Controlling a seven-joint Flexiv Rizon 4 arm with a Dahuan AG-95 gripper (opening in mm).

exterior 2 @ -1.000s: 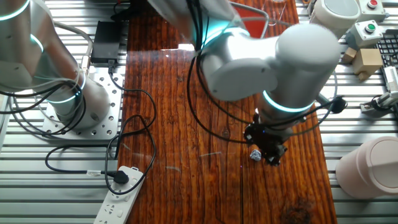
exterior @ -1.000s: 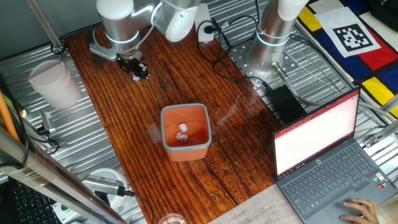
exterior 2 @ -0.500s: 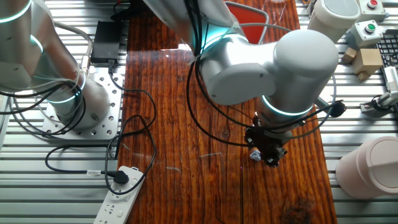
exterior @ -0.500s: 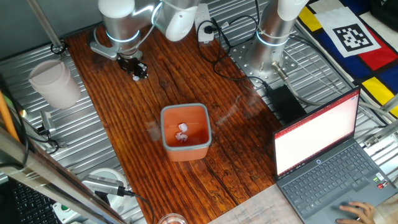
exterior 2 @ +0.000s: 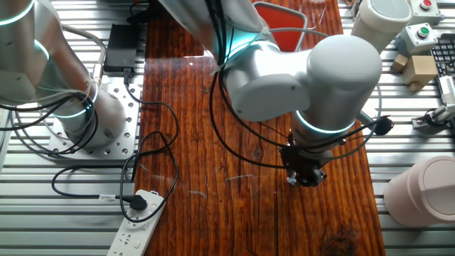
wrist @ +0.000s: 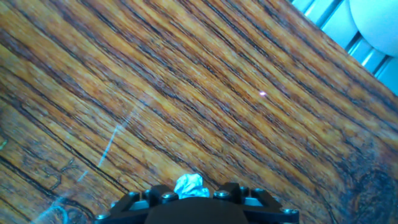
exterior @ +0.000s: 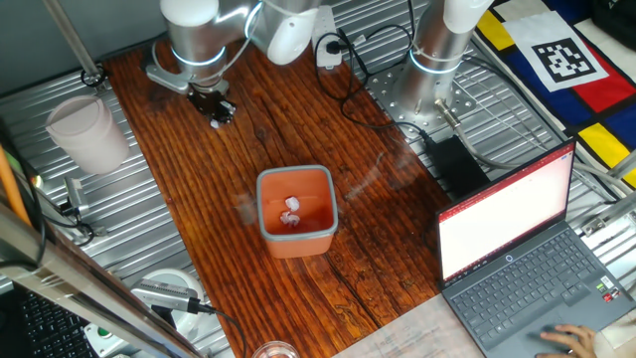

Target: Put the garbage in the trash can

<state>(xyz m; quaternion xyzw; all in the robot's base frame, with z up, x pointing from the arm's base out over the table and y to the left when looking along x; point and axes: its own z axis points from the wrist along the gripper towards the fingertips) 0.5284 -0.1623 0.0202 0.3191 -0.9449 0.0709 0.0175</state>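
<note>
My hand point(exterior: 217, 112) is still down at the worktop point(exterior: 298, 129), clamped on a scrap point(wrist: 190, 185); next, carry toward the trash can point(exterior: 295, 211) at five o'clock.

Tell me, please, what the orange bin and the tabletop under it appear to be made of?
The small terracotta-orange square bin looks like matte moulded plastic: uniform colour, thick rounded rim. The reddish-brown tabletop looks like varnished wood, with dark grain lines and glossy reflections, though it could be a wood-look laminate.
</note>
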